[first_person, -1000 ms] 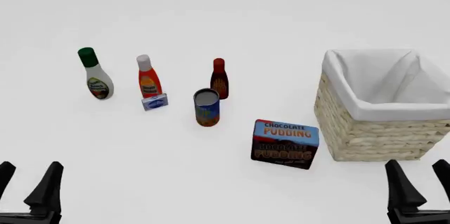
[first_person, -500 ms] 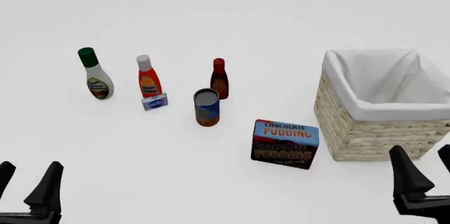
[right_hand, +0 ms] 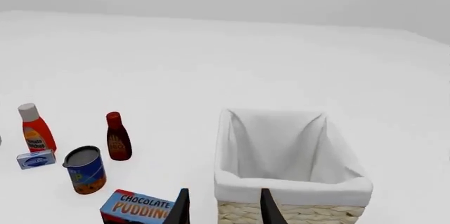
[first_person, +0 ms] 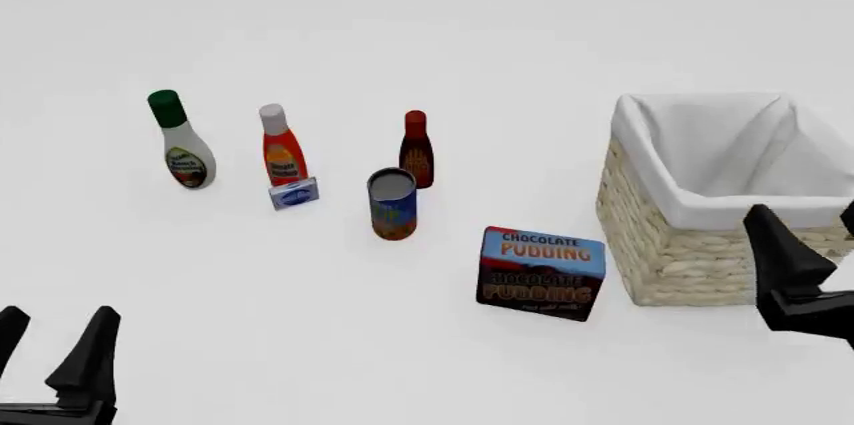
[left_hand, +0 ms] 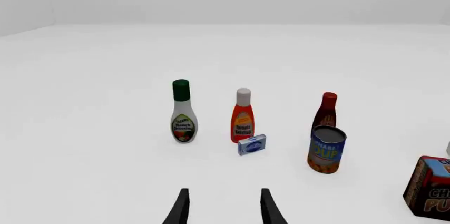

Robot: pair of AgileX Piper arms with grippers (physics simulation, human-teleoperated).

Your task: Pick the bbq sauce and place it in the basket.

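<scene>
bbq sauce (first_person: 416, 150) upright on counter (first_person: 441, 35), well apart from both pincers, left (first_person: 51, 350) and right (first_person: 817, 253), each spread apart, empty. three bottles, one can (first_person: 392, 204), one basket (first_person: 721, 200).

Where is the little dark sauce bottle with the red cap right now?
In the front view the bbq sauce stands upright near the table's middle, just behind the blue can, with the orange-red bottle to its left and the basket far right.

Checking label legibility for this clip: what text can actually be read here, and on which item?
"CHOCOLATE PUDDING": on the blue top of the pudding box, repeated darker on its front.
Labels on the bbq sauce, the orange-red bottle, the white bottle, the can and the small blue box: too small to read.
</scene>
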